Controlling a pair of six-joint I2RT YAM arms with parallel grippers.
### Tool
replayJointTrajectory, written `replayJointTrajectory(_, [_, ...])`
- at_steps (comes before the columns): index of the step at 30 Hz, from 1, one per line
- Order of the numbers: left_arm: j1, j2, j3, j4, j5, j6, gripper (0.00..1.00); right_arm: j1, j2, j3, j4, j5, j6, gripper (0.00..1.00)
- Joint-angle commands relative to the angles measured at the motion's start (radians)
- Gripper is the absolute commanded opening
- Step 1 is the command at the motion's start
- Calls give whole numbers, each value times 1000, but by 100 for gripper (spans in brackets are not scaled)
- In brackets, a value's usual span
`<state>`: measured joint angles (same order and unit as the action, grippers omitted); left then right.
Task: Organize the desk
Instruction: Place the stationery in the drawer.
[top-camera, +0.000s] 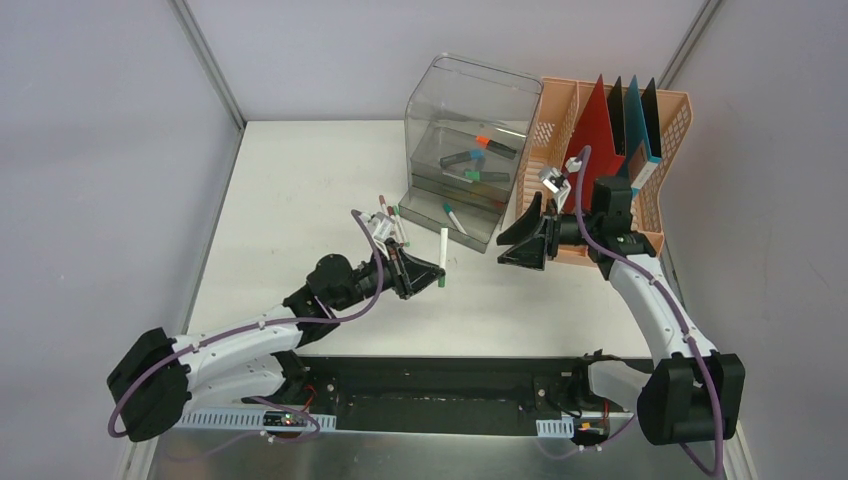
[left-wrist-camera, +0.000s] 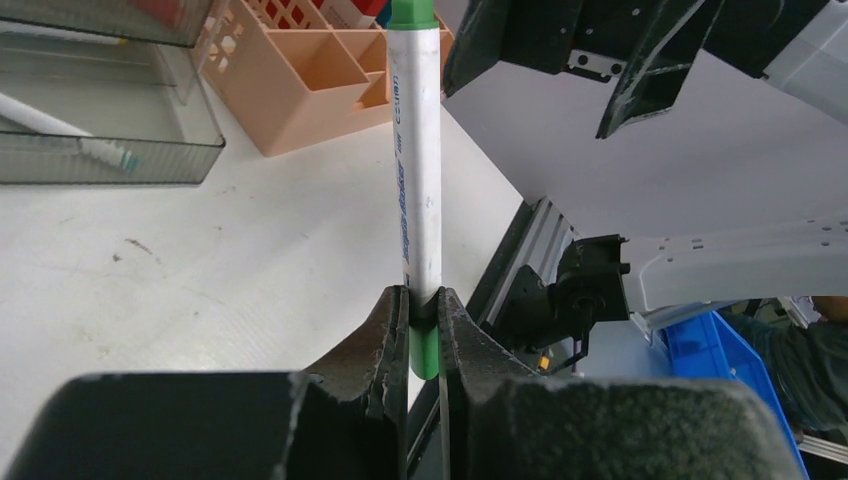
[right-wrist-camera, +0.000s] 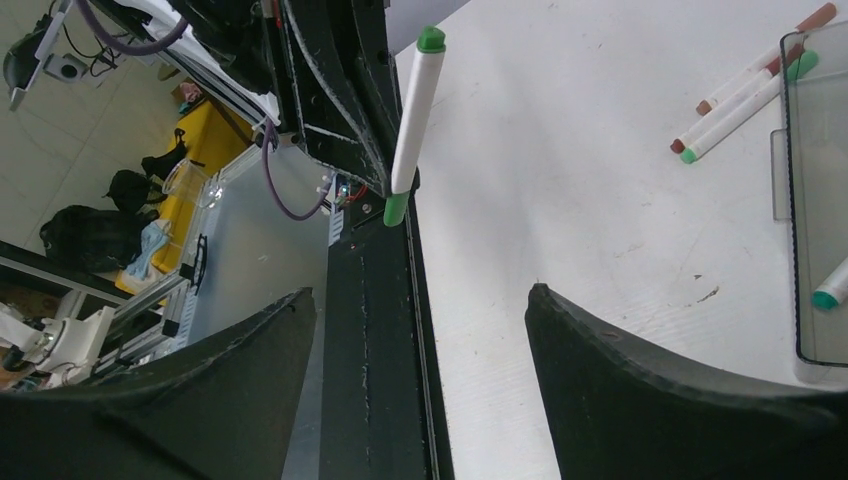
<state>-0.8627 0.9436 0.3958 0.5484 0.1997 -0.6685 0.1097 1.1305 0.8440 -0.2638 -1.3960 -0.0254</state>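
Over the desk (top-camera: 300, 200), the light, stiff, probably slippery green-capped marker (left-wrist-camera: 418, 170) is pinched low by the left gripper (left-wrist-camera: 424, 300), its bare mid-barrel judged the best hold for the spread right gripper (right-wrist-camera: 418, 292).

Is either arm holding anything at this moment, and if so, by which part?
The left jaws pinch a white marker at one green end, with the barrel sticking out beyond them. The right jaws stand open and hold nothing.
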Motion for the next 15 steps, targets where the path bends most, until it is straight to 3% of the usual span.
replayJointTrajectory(1, [-53, 68, 72, 149, -76, 51, 0, 4, -19, -31, 143, -14, 117, 80])
replayJointTrajectory(15, [-182, 362, 230, 289, -150, 93, 0, 32, -9, -39, 168, 1, 166, 76])
